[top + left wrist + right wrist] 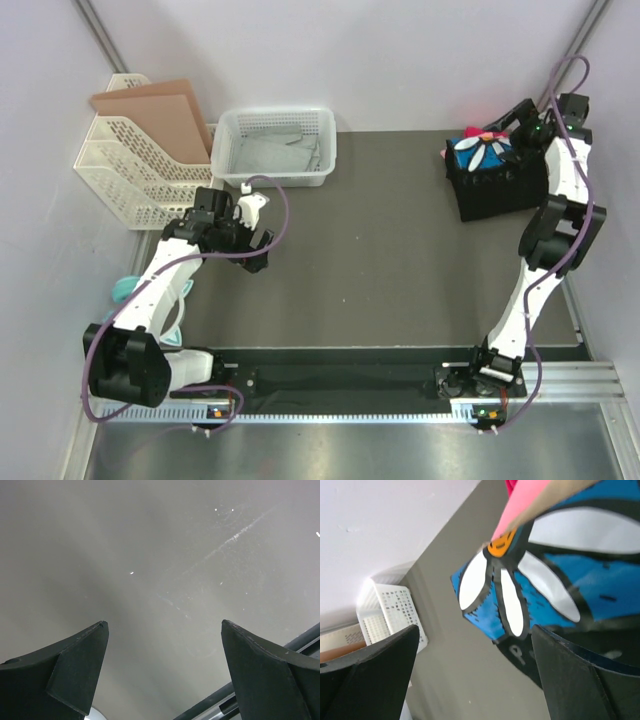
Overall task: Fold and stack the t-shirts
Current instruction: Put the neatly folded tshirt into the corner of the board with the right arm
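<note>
- Shirts: black t-shirt (pixel 505 190), folded, lies at the far right of the table (pixel 400 260) with its blue-and-white print (pixel 482 152) facing up; pink t-shirt (pixel 520 505) sticks out from under the print's edge.
- Right gripper (pixel 475 630): jaws wide apart, holding nothing, positioned over the print.
- Left gripper (pixel 162 625): jaws wide apart, empty, positioned over bare table near the white basket (pixel 275 178).

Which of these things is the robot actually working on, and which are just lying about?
For the job: black cloth t-shirt with blue-and-white flower print; pink cloth shirt.
Lying about: white plastic mesh basket; brown cardboard sheets; white plastic file racks.
</note>
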`<state>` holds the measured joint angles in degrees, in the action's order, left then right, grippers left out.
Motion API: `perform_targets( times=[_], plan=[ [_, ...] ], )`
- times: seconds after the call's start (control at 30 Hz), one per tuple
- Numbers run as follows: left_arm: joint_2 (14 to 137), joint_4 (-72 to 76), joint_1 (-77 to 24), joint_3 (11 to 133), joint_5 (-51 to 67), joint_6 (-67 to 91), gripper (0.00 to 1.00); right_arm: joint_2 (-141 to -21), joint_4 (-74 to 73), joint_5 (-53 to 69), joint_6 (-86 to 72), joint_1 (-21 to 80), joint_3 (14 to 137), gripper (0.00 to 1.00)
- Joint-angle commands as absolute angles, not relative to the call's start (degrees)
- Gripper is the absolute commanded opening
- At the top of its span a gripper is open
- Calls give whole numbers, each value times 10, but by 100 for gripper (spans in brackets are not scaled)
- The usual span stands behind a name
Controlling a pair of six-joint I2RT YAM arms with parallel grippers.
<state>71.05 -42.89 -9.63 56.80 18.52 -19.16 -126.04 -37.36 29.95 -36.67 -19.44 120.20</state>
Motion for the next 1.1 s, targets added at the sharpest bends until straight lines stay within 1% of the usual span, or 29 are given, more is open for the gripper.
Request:
perform_targets(
  times=[0.0, 0.1, 0.33, 0.5, 0.6, 0.67, 0.77, 0.8, 0.83, 0.87, 0.97, 1.0, 1.07],
  plan=[
    [708, -413, -93, 590, 172, -185, 99, -1278, -282, 329, -378, -209, 1246, 94],
    [702, -414, -92, 587, 164, -188, 99, -1317, -258, 323, -380, -210, 1242, 94],
    [699, -424, -89, 579, 163, -184, 99, -1411, -285, 324, -364, -207, 1247, 93],
    [690, -434, -88, 581, 168, -181, 99, -1407, -304, 324, -344, -212, 1248, 93],
    [682, -442, -88, 587, 169, -179, 99, -1351, -260, 336, -343, -210, 1230, 96],
    [673, -446, -88, 591, 163, -178, 99, -1286, -250, 334, -343, -205, 1232, 97],
    [654, -452, -87, 606, 139, -171, 99, -1191, -257, 338, -339, -191, 1256, 99],
    [646, -451, -87, 613, 131, -165, 99, -1164, -278, 317, -328, -183, 1262, 100],
    [638, -449, -87, 615, 127, -162, 99, -1110, -286, 304, -302, -158, 1261, 100],
    [623, -447, -87, 618, 124, -160, 99, -1082, -292, 292, -287, -142, 1255, 100],
    [611, -449, -87, 628, 120, -147, 99, -983, -312, 255, -239, -61, 1187, 100],
    [613, -456, -87, 634, 122, -140, 99, -962, -322, 238, -230, -39, 1135, 100],
    [613, -459, -87, 634, 122, -132, 99, -901, -331, 204, -199, 33, 1075, 100]
  ],
)
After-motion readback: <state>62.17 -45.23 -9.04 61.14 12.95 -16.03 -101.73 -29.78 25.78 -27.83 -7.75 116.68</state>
